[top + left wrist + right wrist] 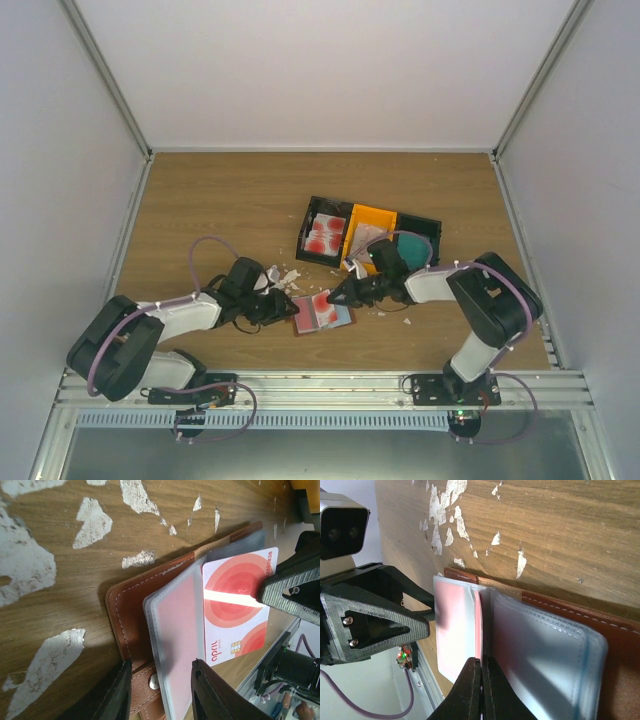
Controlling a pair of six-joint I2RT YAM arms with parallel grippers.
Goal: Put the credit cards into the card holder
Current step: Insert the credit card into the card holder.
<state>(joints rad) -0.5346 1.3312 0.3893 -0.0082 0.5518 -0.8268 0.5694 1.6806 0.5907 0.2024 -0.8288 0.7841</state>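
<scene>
Your left pincer [161, 680] closing on brown leather bifold wallet [127, 615] at table's [220, 200] near edge, right pincer [481, 667] pinching white red-blotched plastic card [235, 580].

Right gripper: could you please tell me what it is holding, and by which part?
The right gripper is shut on a red-and-white credit card, pinching the middle of its long outer edge.

Soft, even overhead light; bright glare streak across the credit card [235, 625]; right fingers [467, 695] blurred up close.
</scene>
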